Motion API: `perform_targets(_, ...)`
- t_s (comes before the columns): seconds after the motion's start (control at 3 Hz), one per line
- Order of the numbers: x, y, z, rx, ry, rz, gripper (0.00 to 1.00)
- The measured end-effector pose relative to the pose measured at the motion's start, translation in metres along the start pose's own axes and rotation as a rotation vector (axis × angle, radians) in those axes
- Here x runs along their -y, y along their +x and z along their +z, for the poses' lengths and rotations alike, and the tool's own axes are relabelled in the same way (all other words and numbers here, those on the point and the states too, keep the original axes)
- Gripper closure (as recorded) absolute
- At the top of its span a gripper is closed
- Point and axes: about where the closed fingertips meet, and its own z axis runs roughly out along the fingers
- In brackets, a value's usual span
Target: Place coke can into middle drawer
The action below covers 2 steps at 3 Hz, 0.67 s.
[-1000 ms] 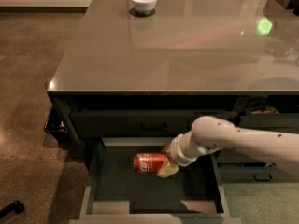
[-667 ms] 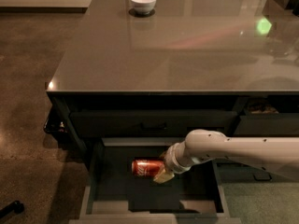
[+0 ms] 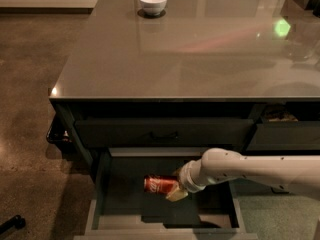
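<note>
The coke can (image 3: 158, 184) is held clenched on its side by the gripper (image 3: 174, 184) within the open middle drawer (image 3: 125, 206), beneath the counter (image 3: 175, 59).

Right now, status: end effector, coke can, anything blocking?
End effector inside open middle drawer, shut on coke can. Can on its side, low over drawer floor, not released. No obstruction seen beneath it.

Illegible script, can (image 3: 158, 184) in end effector (image 3: 175, 186)

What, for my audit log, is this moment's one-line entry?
gripper: inside open middle drawer, shut on coke can | coke can: sideways, within drawer | release: not yet done
</note>
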Motion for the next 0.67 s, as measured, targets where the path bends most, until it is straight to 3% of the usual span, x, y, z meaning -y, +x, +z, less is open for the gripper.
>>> perform_targets(0.33,-0.006,0.046,0.048,0.027,0.010,0.082,1.00)
perform_targets(0.67,-0.012,0.067,0.091,0.061,-0.007,0.109,1.00)
